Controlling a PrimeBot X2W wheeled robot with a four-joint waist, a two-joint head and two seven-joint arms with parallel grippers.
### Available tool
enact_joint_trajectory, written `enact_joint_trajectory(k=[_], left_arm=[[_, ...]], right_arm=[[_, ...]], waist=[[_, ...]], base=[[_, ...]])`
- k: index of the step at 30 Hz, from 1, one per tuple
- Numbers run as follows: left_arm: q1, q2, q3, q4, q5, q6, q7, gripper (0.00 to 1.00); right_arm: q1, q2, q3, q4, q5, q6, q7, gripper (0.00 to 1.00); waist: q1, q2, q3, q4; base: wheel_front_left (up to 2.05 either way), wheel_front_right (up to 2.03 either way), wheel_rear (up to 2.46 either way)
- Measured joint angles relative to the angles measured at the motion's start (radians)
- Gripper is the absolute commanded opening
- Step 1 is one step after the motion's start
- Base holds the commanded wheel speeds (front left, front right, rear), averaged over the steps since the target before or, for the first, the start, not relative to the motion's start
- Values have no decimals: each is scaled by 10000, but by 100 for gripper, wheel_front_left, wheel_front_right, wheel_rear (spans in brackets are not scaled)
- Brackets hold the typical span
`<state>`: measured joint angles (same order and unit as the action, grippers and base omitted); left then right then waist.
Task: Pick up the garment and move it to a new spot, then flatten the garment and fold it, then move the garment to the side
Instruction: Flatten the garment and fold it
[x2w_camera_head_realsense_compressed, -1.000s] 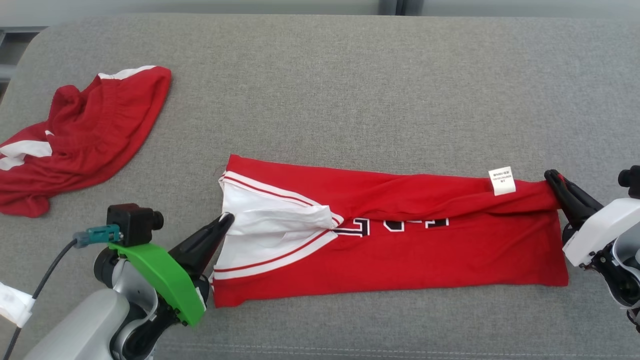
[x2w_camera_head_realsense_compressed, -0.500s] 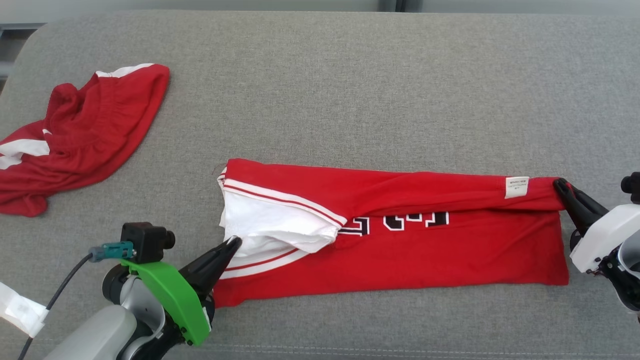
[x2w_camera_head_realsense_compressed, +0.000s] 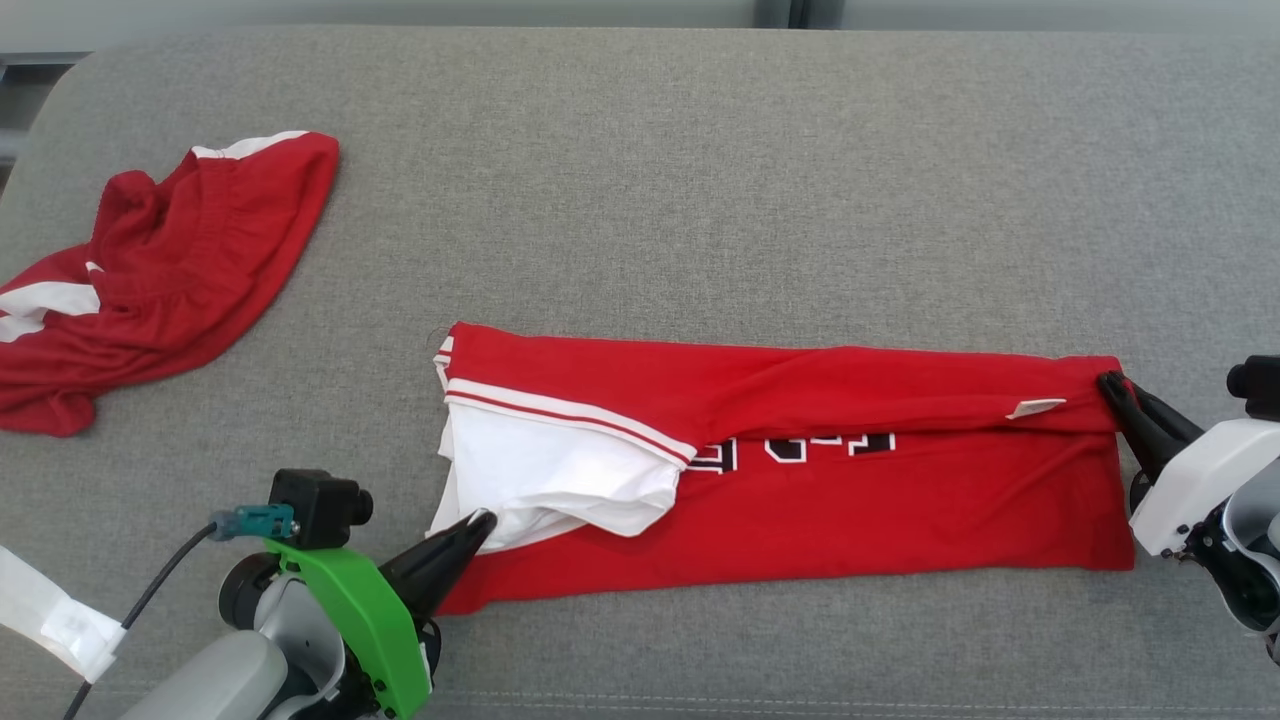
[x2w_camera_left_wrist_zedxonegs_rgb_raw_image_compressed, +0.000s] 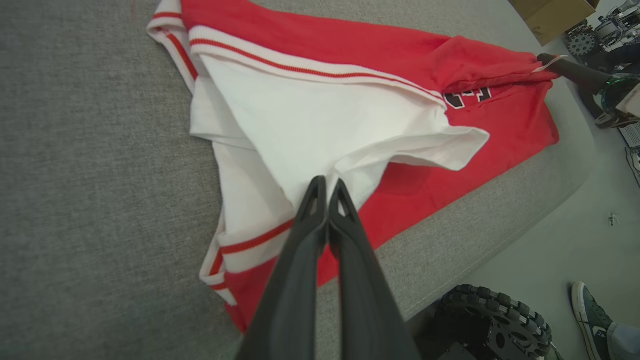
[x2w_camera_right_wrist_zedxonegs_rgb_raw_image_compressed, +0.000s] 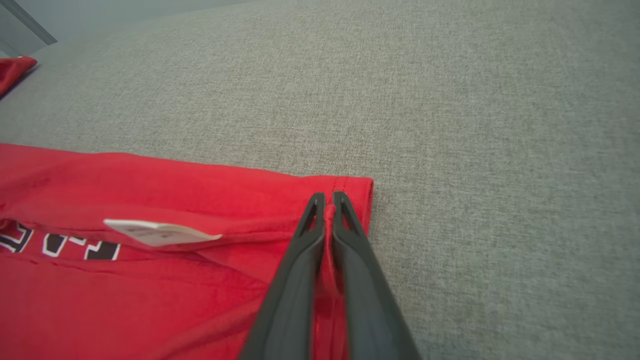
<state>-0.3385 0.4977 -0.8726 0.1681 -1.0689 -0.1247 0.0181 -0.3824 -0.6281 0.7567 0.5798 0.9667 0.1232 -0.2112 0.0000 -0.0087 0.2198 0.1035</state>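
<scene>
A red garment (x2w_camera_head_realsense_compressed: 850, 500) with white trim and black-and-white lettering lies folded lengthwise across the grey cushion (x2w_camera_head_realsense_compressed: 700, 180). My left gripper (x2w_camera_head_realsense_compressed: 480, 522) is shut on its white panel (x2w_camera_left_wrist_zedxonegs_rgb_raw_image_compressed: 320, 120) at the left end, drawing that flap toward the near edge. At the right end my right gripper (x2w_camera_head_realsense_compressed: 1108, 385) is shut on the folded red top edge (x2w_camera_right_wrist_zedxonegs_rgb_raw_image_compressed: 330, 200), beside a white label (x2w_camera_right_wrist_zedxonegs_rgb_raw_image_compressed: 160, 232). The right gripper also appears far off in the left wrist view (x2w_camera_left_wrist_zedxonegs_rgb_raw_image_compressed: 547, 60).
A second red and white garment (x2w_camera_head_realsense_compressed: 150, 280) lies crumpled at the cushion's far left. The cushion's near edge runs just below the garment. A wheeled base (x2w_camera_left_wrist_zedxonegs_rgb_raw_image_compressed: 495, 325) and a person's shoe (x2w_camera_left_wrist_zedxonegs_rgb_raw_image_compressed: 592, 320) are on the floor beyond that edge.
My left gripper has pulled the white flap toward the near edge. The right gripper has moved the red top fold's right end slightly toward the near edge, and the label has tipped flat.
</scene>
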Motion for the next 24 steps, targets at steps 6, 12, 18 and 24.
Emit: enact_joint_trajectory(k=[6, 12, 18, 24], left_arm=[[25, -25, -84, 102, -21, 0, 136, 100], [57, -25, -46, 113, -56, 0, 107, 100], [57, 19, 73, 104, 50, 2, -213, 100], [60, 96, 497, -88, 276, 228, -800, 100]], right_arm=[[0, 73, 151, 142, 2, 0, -12, 100], [28, -4, 267, 109, 21, 0, -104, 100], [184, -38, 0, -113, 380, 2, -274, 100], [276, -4, -508, -550, 706, 0, -359, 100]], waist=[[0, 1, -74, -26], [0, 0, -153, -19], [0, 0, -325, -10], [0, 0, -564, -53]], base=[[0, 0, 0], [0, 0, 0], [0, 0, 0], [0, 0, 0]])
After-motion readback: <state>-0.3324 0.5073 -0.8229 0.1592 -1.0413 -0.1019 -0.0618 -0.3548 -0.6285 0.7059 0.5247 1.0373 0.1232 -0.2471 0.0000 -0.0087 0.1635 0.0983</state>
